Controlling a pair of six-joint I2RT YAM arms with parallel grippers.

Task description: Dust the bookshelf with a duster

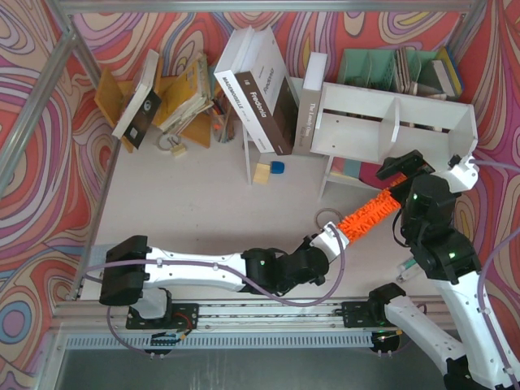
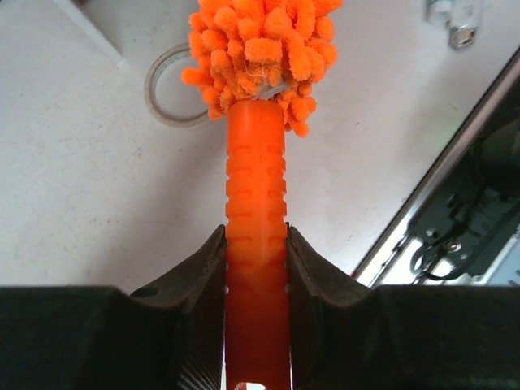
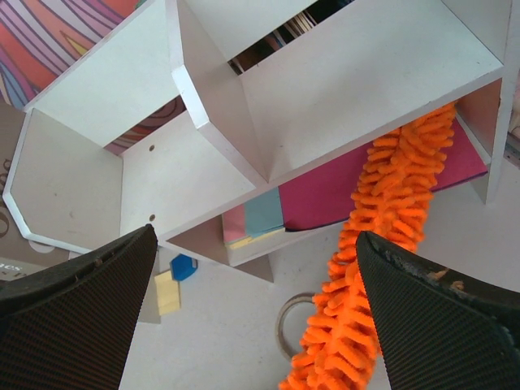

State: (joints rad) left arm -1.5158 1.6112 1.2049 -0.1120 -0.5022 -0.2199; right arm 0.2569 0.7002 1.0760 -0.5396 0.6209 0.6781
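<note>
Left wrist view: the left gripper (image 2: 256, 237) pinches the duster (image 2: 256, 162) by its ribbed orange handle, one dark finger pressed tight on each side. The handle's near end is cut off by the bottom edge of the picture. Past the fingers the shaggy head begins, and it runs out of the top of the frame. A pale ring (image 2: 165, 93) lies on the table (image 2: 81, 203) just left of the head, which hides part of it.

In the right wrist view the right gripper (image 3: 256, 236) has its jaws spread wide and holds nothing. Its two fingers fill the lower corners and are cut off there. Between them the duster's head slants up to the right, away from the camera. Its far end lies under the lower board of the bookshelf (image 3: 366, 89), over a magenta sheet (image 3: 325, 195) with pastel pads (image 3: 252, 219) beside it. Whether the fibres touch the board is hard to make out.

In the top view the left arm stretches rightward across the near part of the table, and the duster points far and right at the foot of the bookshelf's right compartment. The right arm's wrist covers the head's tip. The bookshelf stands at the far right. A mint-green organizer (image 1: 390, 69) is partly hidden behind it, and books (image 1: 260, 89) lean to its left.
</note>
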